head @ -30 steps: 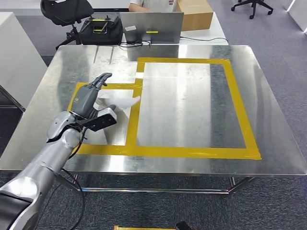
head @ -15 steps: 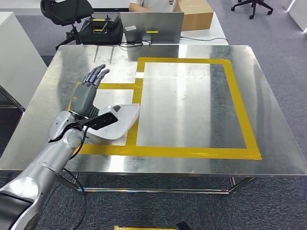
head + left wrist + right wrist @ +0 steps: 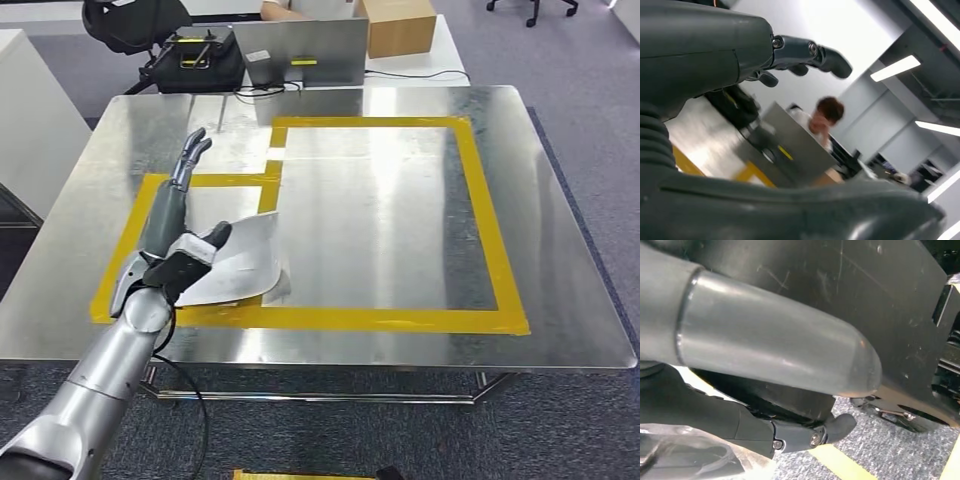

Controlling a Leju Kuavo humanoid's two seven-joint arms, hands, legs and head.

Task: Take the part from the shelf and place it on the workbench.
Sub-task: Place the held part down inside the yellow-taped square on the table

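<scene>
The curved sheet-metal part (image 3: 240, 262) lies on the steel workbench (image 3: 377, 210) near its front left corner, over the yellow tape line (image 3: 340, 319). The left hand (image 3: 175, 232) is just beside it, fingers slightly curled and together, holding nothing; the thumb touches the part's left edge. The right hand (image 3: 783, 405) grips nothing; whether it is closed I cannot tell.

No text, label, brand, number or sign showing clearly enough to be read, on any surface in any view
</scene>
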